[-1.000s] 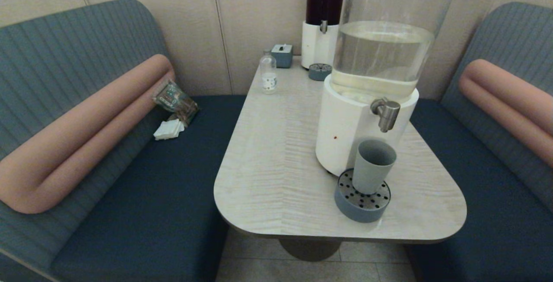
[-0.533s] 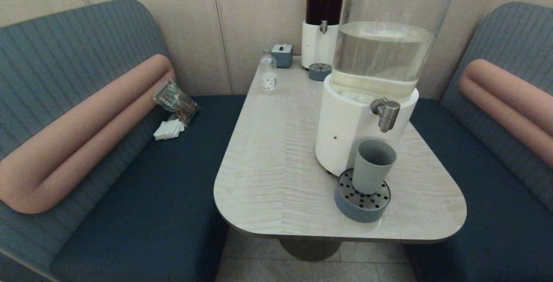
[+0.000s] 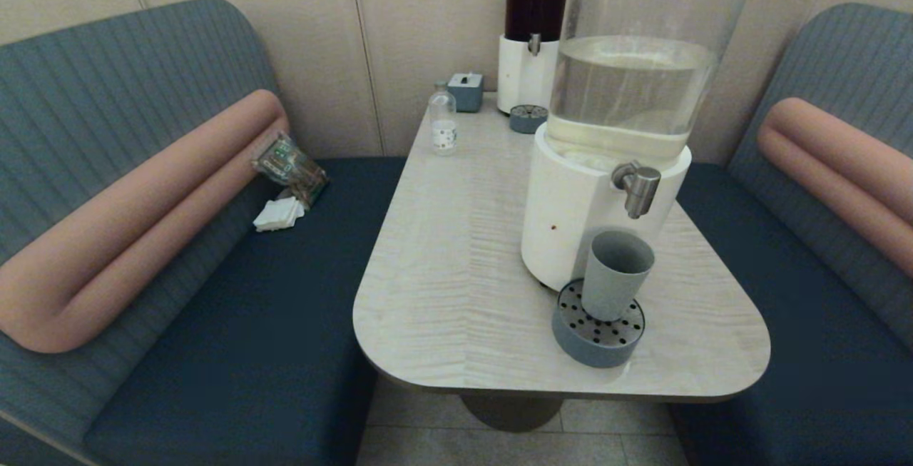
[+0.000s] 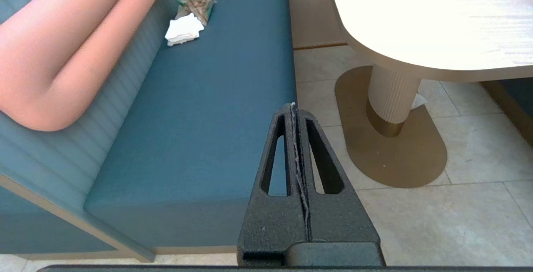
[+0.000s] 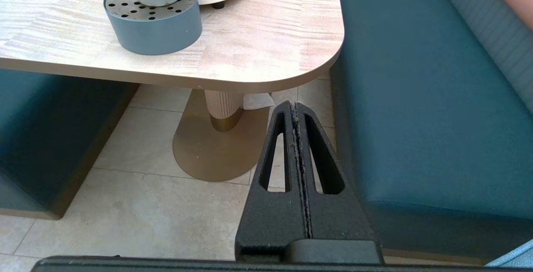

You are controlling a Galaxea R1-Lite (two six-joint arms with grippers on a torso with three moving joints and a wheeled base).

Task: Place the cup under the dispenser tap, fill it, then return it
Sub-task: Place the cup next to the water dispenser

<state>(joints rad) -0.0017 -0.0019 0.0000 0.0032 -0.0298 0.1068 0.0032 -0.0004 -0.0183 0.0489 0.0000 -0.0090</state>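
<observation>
Black, rough-textured plastic forms both claws, each a pair of slotted triangular fingers pressed flat together and holding nothing. The left claw hangs low over the tiled floor, beside the dark blue bench seat and below the surface edge. The right claw is posed likewise, low over the floor near the ribbed pedestal, short of the surface's rounded corner. Neither arm shows in the head view.

On the pale wood-grain surface, the cup, matte grey-blue and tapered, stands upright on a round grey drip tray with a perforated top. The tray touches the dispenser's white base. The dispenser tap, stubby brushed metal, sits above the cup's open mouth. The clear tank holds pale liquid.
</observation>
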